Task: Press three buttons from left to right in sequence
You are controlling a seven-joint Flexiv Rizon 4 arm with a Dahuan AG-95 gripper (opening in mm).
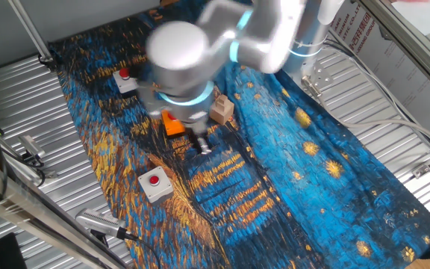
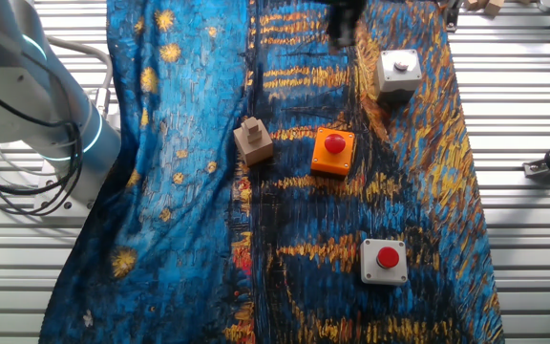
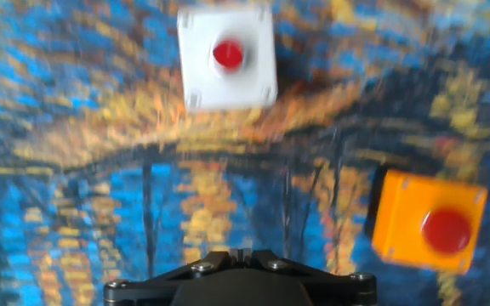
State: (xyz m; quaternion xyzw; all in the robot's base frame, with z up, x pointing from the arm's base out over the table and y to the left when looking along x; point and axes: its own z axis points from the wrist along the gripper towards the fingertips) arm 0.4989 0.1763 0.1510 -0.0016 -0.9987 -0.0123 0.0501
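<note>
One fixed view, near to far: grey button box (image 1: pixel 155 184) toward the near worktop edge; orange button box (image 1: pixel 172 124) mid-cloth, partly hidden under the blurred gripper (image 1: pixel 204 146); wooden block (image 1: pixel 222 110) just beside; second grey box (image 1: pixel 125 80) near the far edge. Finger opening: closed. Nothing visibly held.

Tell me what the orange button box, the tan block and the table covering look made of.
Orange button box: probably moulded plastic, uniform colour, smooth faces. Tan block: likely bare wood, matte pale brown. Table covering: printed fabric, since it wrinkles and drapes.
</note>
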